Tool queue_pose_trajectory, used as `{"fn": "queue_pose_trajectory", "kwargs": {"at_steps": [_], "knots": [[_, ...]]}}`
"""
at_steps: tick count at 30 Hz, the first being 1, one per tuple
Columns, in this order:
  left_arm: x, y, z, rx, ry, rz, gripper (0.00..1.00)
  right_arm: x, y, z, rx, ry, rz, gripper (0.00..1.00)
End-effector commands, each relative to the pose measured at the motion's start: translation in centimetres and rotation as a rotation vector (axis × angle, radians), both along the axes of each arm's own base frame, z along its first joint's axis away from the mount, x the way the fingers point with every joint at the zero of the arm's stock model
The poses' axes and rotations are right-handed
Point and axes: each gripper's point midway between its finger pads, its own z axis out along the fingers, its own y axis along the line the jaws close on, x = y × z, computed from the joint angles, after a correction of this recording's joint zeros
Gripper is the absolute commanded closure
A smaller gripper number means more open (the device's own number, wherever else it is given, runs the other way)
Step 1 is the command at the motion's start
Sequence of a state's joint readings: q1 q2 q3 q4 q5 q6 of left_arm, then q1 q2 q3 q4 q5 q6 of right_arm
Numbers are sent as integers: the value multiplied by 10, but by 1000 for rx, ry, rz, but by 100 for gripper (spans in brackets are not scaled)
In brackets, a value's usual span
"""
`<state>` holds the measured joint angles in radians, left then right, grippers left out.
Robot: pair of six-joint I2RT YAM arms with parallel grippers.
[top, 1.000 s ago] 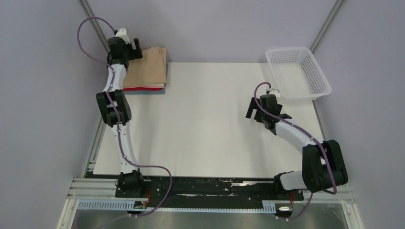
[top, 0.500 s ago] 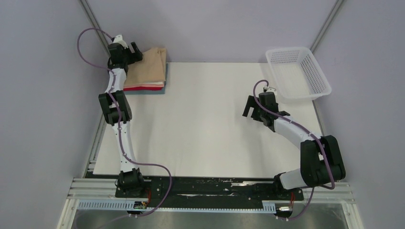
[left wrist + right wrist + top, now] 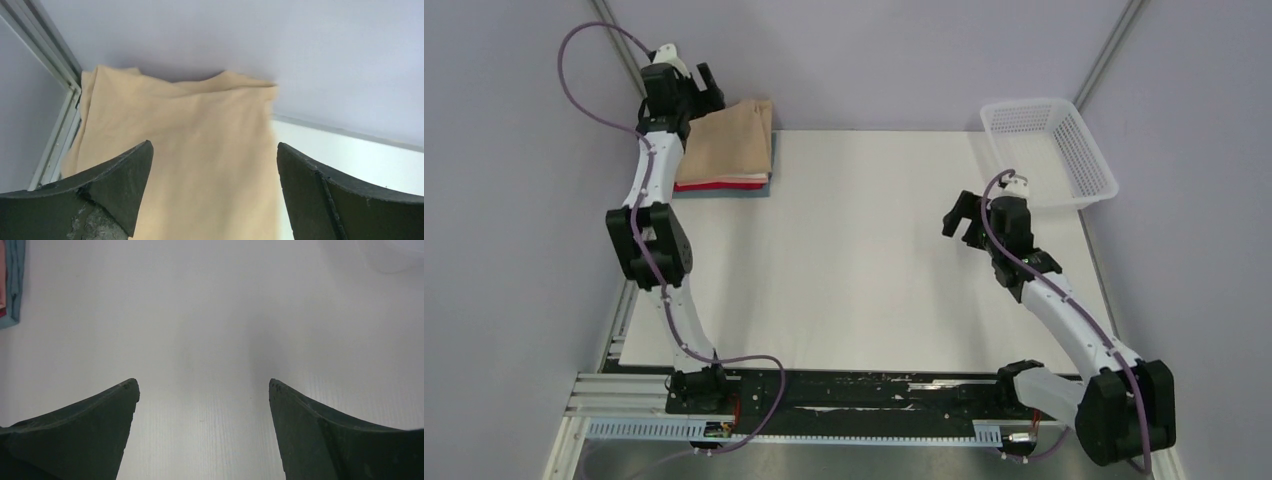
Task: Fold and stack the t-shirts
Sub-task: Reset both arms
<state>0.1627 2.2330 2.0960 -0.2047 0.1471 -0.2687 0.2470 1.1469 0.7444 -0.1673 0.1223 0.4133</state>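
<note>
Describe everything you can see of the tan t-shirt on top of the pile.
The tan t-shirt is plain soft cloth, folded into a rough rectangle with mild creases and a wavy far edge. It lies flat atop the pile of folded shirts at the far-left corner of the table; red, pale and grey-blue edges peek out on the near side. The left pincer hangs open above its far-left corner, gripping nothing.

t-shirt stack (image 3: 727,150) is hogging upper left, mesh basket (image 3: 1092,150) is blocking upper right, table (image 3: 854,260) between is lying open.
</note>
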Motion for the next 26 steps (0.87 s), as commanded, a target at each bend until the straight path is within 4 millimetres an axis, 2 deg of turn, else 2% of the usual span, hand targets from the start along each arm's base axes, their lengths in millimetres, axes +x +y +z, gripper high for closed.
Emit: {"fn": "queue_pose_trajectory", "kwargs": {"at_steps": [1, 2, 3, 4, 5, 6, 7, 8, 9, 10, 11, 12, 13, 14, 15, 16, 23, 26], "knots": [[-100, -45, 153, -26, -220, 34, 0, -17, -9, 21, 0, -81, -14, 0], [-128, -58, 174, -73, -257, 14, 0, -22, -10, 23, 6, -88, -14, 0], [-143, -64, 133, -102, -169, 17, 0, -27, -11, 26, 19, -101, -23, 0], [-171, -75, 149, -142, -200, 22, 0, -31, -13, 28, 33, -112, -32, 0], [-188, -81, 103, -159, -110, 36, 0, -36, -14, 28, 44, -119, -41, 0], [-214, -91, 116, -183, -151, 54, 0, -40, -14, 28, 53, -125, -44, 0], [-231, -98, 69, -179, -65, 63, 0, -43, -15, 27, 59, -125, -46, 0], [-258, -111, 42, -171, -36, 65, 0, -46, -15, 25, 57, -124, -40, 0], [-271, -117, 29, -172, -20, 61, 0, -49, -16, 21, 52, -117, -37, 0], [-297, -128, 3, -188, 19, 56, 0, -52, -16, 18, 47, -110, -29, 0], [-309, -137, -7, -204, 39, 39, 0, -54, -15, 14, 47, -100, -27, 0], [-328, -139, -32, -233, 79, 42, 0, -56, -16, 10, 47, -91, -29, 0], [-340, -147, -34, -248, 70, 7, 0, -58, -16, 5, 48, -81, -26, 0], [-351, -150, -57, -244, 117, -7, 0, -60, -16, 0, 46, -70, -27, 0], [-358, -152, -57, -246, 116, -18, 0, -61, -17, -3, 46, -62, -30, 0], [-366, -150, -68, -237, 153, -12, 0, -62, -18, -6, 50, -58, -44, 0], [-373, -140, -55, -197, 93, 4, 0, -62, -26, -8, 49, -64, -99, 0], [-375, -138, -56, -193, 90, 11, 0, -61, -26, -4, 58, -72, -105, 0]]}}
